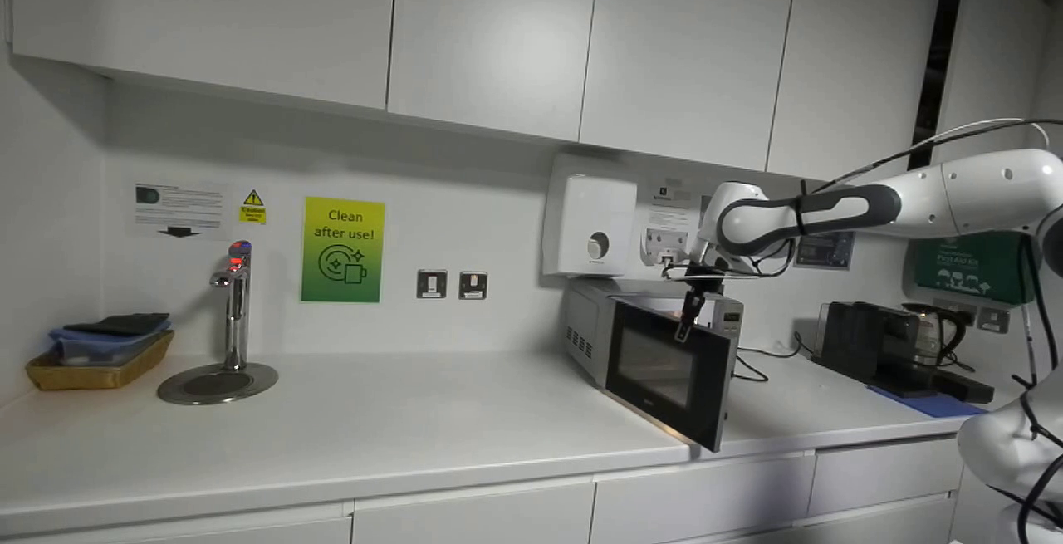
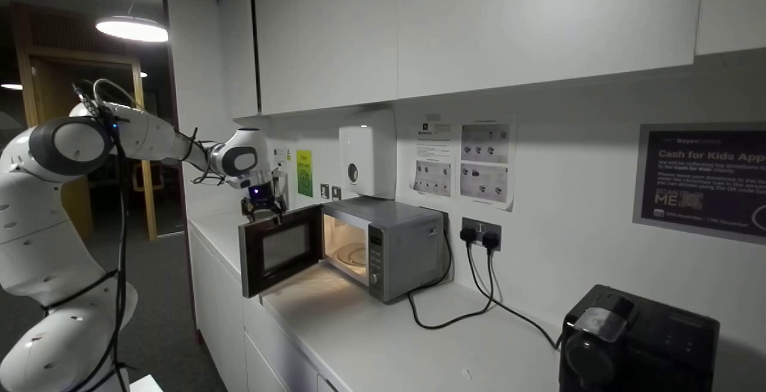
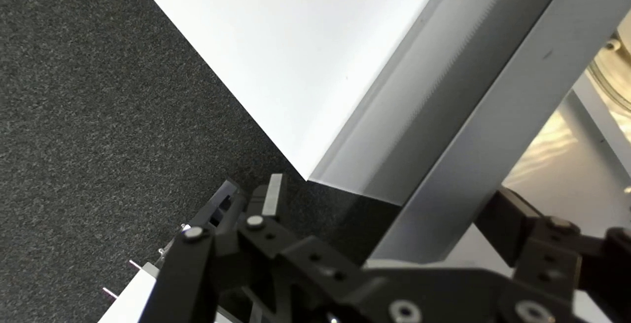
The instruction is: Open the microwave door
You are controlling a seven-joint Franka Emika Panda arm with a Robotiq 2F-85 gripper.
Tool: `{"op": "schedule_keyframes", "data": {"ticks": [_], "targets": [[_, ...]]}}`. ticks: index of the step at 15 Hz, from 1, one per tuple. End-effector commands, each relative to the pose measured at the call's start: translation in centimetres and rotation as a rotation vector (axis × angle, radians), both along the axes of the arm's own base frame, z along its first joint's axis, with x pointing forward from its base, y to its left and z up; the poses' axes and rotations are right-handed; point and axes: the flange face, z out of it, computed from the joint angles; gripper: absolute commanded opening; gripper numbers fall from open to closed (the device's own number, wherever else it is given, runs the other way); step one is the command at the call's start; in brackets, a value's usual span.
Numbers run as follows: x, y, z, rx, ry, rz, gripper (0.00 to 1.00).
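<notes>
The microwave (image 2: 413, 218) stands on the counter against the wall, its lit inside and glass plate showing in an exterior view. Its microwave door (image 2: 288, 247) is swung wide, jutting over the counter's front edge in both exterior views. My gripper (image 1: 691, 311) is above the door's top edge, pointing down, near the free end. From the wrist view, the gripper (image 3: 389, 187) is open astride the silver top edge of the door (image 3: 473, 150). One of its fingers (image 3: 274, 195) is well apart from the door; the opposite one lies close against it, though contact is unclear.
A white wall unit (image 2: 366, 158) hangs behind the microwave, under overhead cabinets (image 1: 498, 46). Black cables (image 2: 443, 324) trail across the counter (image 1: 374, 428) to a black appliance (image 2: 640, 338). Farther along are a tap (image 1: 237, 311) and a basket (image 1: 100, 365).
</notes>
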Motion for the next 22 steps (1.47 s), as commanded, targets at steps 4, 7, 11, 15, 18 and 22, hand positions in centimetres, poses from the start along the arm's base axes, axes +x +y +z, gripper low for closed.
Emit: {"op": "schedule_keyframes", "data": {"ticks": [4, 7, 11, 15, 18, 22], "targets": [[0.4, 0.3, 0.4, 0.084, 0.031, -0.068, 1.00], [0.4, 0.4, -0.4, 0.086, 0.020, -0.057, 1.00], [0.3, 0.7, -0.4, 0.088, 0.019, -0.055, 1.00], [0.0, 0.1, -0.8, 0.094, 0.022, -0.104, 1.00], [-0.4, -1.2, -2.4, 0.100, 0.046, -0.226, 1.00], [-0.5, -1.0, -3.6, 0.119, 0.070, -0.347, 1.00]]}}
